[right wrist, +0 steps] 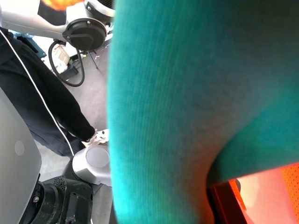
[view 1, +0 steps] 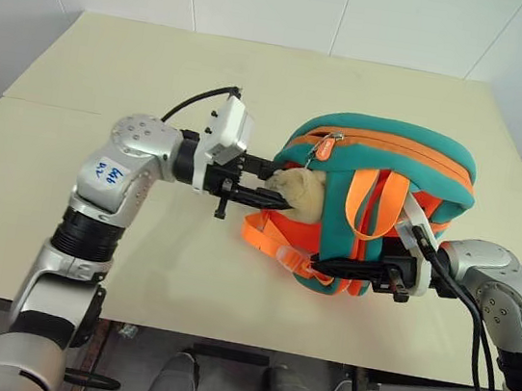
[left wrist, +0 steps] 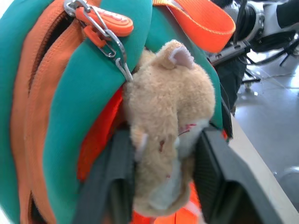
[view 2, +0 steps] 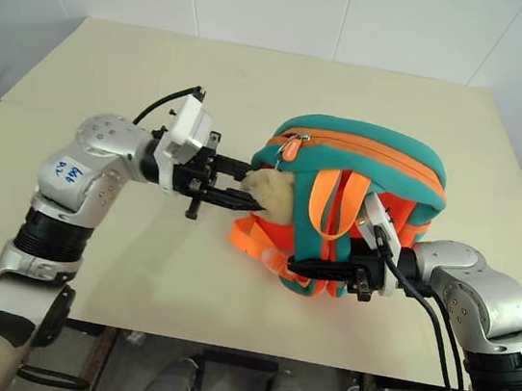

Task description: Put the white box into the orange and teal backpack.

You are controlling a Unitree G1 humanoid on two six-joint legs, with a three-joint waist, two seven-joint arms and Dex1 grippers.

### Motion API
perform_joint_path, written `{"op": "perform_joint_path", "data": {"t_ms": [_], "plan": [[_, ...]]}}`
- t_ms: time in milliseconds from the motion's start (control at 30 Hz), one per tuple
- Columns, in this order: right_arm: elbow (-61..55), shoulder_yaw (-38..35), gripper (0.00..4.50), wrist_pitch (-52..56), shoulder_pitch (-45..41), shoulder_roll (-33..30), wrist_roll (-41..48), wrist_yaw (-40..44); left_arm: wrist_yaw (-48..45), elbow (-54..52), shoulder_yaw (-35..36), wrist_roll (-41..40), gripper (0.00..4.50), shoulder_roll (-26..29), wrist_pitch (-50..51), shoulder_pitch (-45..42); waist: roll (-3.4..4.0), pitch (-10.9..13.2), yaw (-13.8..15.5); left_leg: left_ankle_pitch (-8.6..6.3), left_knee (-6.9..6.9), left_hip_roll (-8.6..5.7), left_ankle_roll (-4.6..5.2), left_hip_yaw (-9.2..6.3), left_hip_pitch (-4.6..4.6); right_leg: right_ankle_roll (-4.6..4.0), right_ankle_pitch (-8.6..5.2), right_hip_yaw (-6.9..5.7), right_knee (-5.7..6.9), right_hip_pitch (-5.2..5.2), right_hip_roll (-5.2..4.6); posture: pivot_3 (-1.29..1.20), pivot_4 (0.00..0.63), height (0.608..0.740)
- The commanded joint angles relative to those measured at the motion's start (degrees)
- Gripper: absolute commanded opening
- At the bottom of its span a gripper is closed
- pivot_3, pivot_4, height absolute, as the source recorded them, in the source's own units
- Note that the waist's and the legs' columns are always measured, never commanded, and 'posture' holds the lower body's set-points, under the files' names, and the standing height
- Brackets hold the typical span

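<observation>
Our right pincer grips the orange and teal backpack by its teal edge, left pincer squeezes the plush toy, so we should hold gently and steady.

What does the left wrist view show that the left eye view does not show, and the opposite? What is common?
Left wrist view: the small red marks on the plush toy. Left eye view: the right gripper clamped on the lower teal edge of the orange and teal backpack. Both: the backpack, and the left gripper closed around the toy.
</observation>
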Motion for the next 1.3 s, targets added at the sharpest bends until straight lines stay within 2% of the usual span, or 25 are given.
{"op": "perform_joint_path", "data": {"t_ms": [33,200,333,500,600,767,967,1067,1300], "plan": [[-1.2,-0.4,0.00,0.0,0.1,0.0,0.1,0.2,-3.8,3.8,2.8,0.9,1.33,5.2,-2.1,-4.8,0.00,0.0,-0.1,0.00,-0.01,0.00,0.00,0.00,0.00,0.00,0.00,0.00,0.00,-0.01,0.00,0.00,0.150,0.740],[-2.6,-1.8,0.00,0.4,2.3,-1.3,0.4,0.1,-7.6,16.6,4.4,3.1,1.33,11.4,-7.0,-10.8,0.00,0.0,-0.1,0.00,-0.07,-0.01,0.00,0.02,0.00,-0.01,-0.01,0.00,-0.07,0.00,-0.01,0.00,0.150,0.740],[-5.3,-4.3,0.00,1.5,5.1,-1.0,2.0,-2.6,-8.3,26.1,1.7,9.8,1.33,14.2,-16.5,-7.7,0.02,0.0,-0.4,0.00,-0.27,0.00,0.00,0.03,-0.01,-0.07,-0.06,0.00,-0.08,-0.10,-0.01,0.00,0.150,0.740],[-8.4,-6.2,0.00,3.1,8.2,1.4,4.5,-8.0,-2.2,33.5,1.6,12.3,1.33,6.2,-23.4,-3.2,0.00,0.0,0.4,0.00,-0.22,0.01,0.00,0.02,-0.04,-0.08,-0.09,-0.02,-0.05,-0.11,-0.03,0.00,0.150,0.740],[-10.1,-7.0,0.00,2.9,9.7,2.6,5.0,-10.5,-0.1,34.0,1.1,12.6,1.33,1.1,-24.9,0.2,0.00,0.0,0.6,0.00,-0.12,-0.01,0.00,0.01,-0.09,-0.04,-0.06,-0.02,-0.04,-0.09,-0.04,0.00,0.150,0.740],[-9.7,-7.5,0.00,-0.8,10.3,5.2,2.6,-14.2,0.4,35.6,-0.6,14.7,1.33,-1.5,-26.9,5.1,0.00,0.0,0.4,0.00,-0.12,-0.01,0.00,0.02,-0.04,-0.02,-0.04,0.00,0.00,-0.07,-0.03,0.00,0.150,0.740],[-9.8,-8.3,0.00,-2.6,10.8,5.8,2.4,-15.2,0.9,38.7,1.5,13.1,1.33,-2.0,-24.1,6.0,0.00,0.0,0.5,0.01,-0.07,-0.04,0.01,0.01,0.07,0.01,-0.01,-0.01,-0.01,0.10,-0.05,0.00,0.150,0.740],[-9.4,-8.6,0.00,-2.8,10.6,4.9,2.1,-14.7,0.7,38.6,5.3,9.5,1.33,-1.3,-19.9,2.3,-0.01,0.0,0.5,0.01,-0.06,-0.05,0.01,-0.01,0.08,0.01,0.00,-0.02,-0.01,0.11,-0.05,0.00,0.150,0.740],[-9.0,-8.6,0.00,-2.8,10.1,4.5,1.9,-13.9,-1.7,36.0,8.3,6.7,1.33,1.1,-15.6,-6.1,-0.01,0.0,0.4,0.02,-0.11,-0.04,0.02,-0.04,0.03,0.01,0.00,-0.05,-0.03,0.06,-0.04,0.00,0.150,0.740]]}}
